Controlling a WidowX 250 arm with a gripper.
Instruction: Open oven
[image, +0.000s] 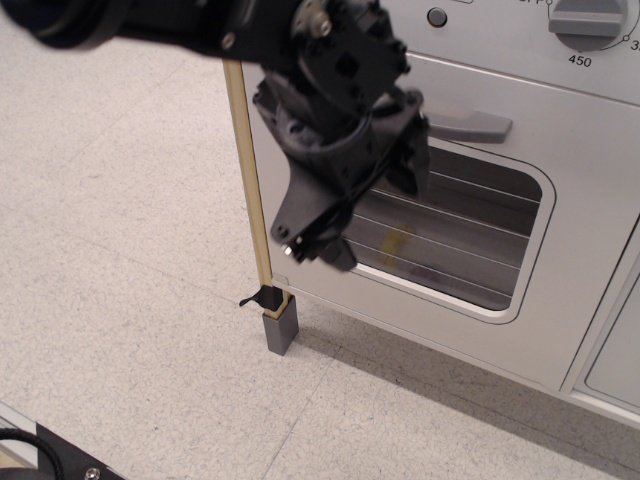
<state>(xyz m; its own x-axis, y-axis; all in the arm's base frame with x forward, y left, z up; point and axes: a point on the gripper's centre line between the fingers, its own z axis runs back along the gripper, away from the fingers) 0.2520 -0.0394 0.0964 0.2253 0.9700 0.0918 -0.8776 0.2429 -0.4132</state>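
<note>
The silver-white oven (580, 200) stands at the right, door shut. Its rounded clear window (470, 245) is crossed by thin lines. The grey bar handle (472, 125) runs above the window, its left end hidden behind my arm. The dial (590, 22) and a dark button (437, 17) sit on the numbered panel at the top. My black gripper (376, 208) is open and empty. It is turned sideways in front of the door's left part, just below and left of the handle. One fingertip (341, 252) is low, the other (411, 168) is near the handle.
A thin wooden strip (248, 190) runs down the oven's left edge to a grey foot block (280, 330). A recessed-panel cabinet door (615, 350) is at the lower right. The speckled floor (120, 280) spreads to the left. A black cable (40, 450) lies at the bottom left corner.
</note>
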